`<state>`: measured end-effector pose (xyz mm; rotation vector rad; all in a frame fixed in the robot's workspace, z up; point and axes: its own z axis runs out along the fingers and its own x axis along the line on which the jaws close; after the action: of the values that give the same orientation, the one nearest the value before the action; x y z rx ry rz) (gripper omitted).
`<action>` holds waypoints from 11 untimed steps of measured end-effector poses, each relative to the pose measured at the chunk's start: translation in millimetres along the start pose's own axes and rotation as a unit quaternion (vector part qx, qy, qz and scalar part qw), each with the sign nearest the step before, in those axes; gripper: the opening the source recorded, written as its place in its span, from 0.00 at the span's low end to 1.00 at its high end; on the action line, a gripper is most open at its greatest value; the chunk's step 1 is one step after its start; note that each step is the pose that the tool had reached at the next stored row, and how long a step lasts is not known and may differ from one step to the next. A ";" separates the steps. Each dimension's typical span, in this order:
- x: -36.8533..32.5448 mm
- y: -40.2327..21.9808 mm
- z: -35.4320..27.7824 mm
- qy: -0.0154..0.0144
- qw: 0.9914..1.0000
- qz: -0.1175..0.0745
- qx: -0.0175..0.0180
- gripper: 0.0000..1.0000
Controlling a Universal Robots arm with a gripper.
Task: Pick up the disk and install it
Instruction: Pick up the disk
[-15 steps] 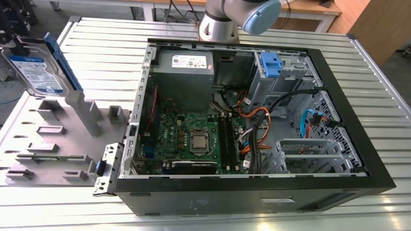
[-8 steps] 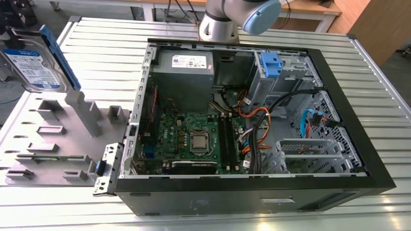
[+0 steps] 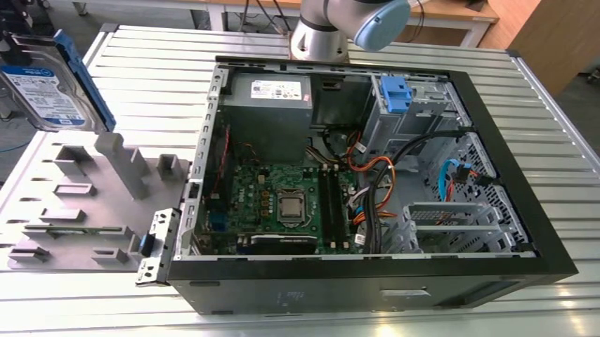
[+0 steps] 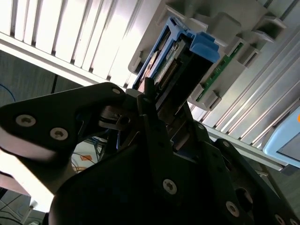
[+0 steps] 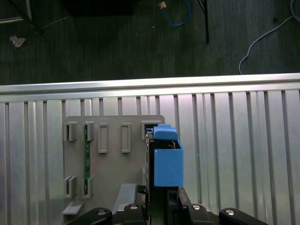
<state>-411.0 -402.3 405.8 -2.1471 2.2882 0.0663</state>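
At the exterior view's far left, the disk (image 3: 42,88) hangs in the air above the slatted aluminium table (image 3: 159,63). It is tilted and well apart from the computer. It is a flat silver-grey rectangle with a white-and-blue label, and a blue bracket (image 5: 168,161) of smooth plastic runs along its edges. In the first wrist view, the gripper (image 5: 163,197) has its black metal fingers closed narrowly against the disk's two flat faces and holds it edge-on.

Below the disk, nearer the camera, lies a matt grey holder plate (image 3: 56,210), moulded with upright posts and rectangular slots. A thin green circuit strip (image 5: 86,154) stands in one slot.

To the right is the open computer case (image 3: 375,284), a black box lying on its side. Inside it, at the far left, sits a plain grey metal power supply (image 3: 267,112) with a white sticker. Nearer the camera is the green motherboard (image 3: 272,186). Orange and black cables (image 3: 370,175) loop across the middle.

At the far right of the case, a bare blue plastic tab (image 3: 394,95) sits in a steel drive cage (image 3: 426,105).

Behind the case rises the arm (image 3: 324,31), a silver cylinder with a pale blue cap.
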 end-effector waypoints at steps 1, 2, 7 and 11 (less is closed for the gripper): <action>0.0 0.0 0.0 0.000 1.000 0.000 0.000 0.35; 0.0 0.0 0.0 0.000 1.000 0.000 0.000 0.35; 0.0 0.0 -0.4 0.000 1.000 0.000 0.000 0.35; -0.1 0.1 -4.5 0.000 1.000 0.000 0.000 0.35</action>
<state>-411.0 -402.3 410.3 -2.1471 2.2883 0.0663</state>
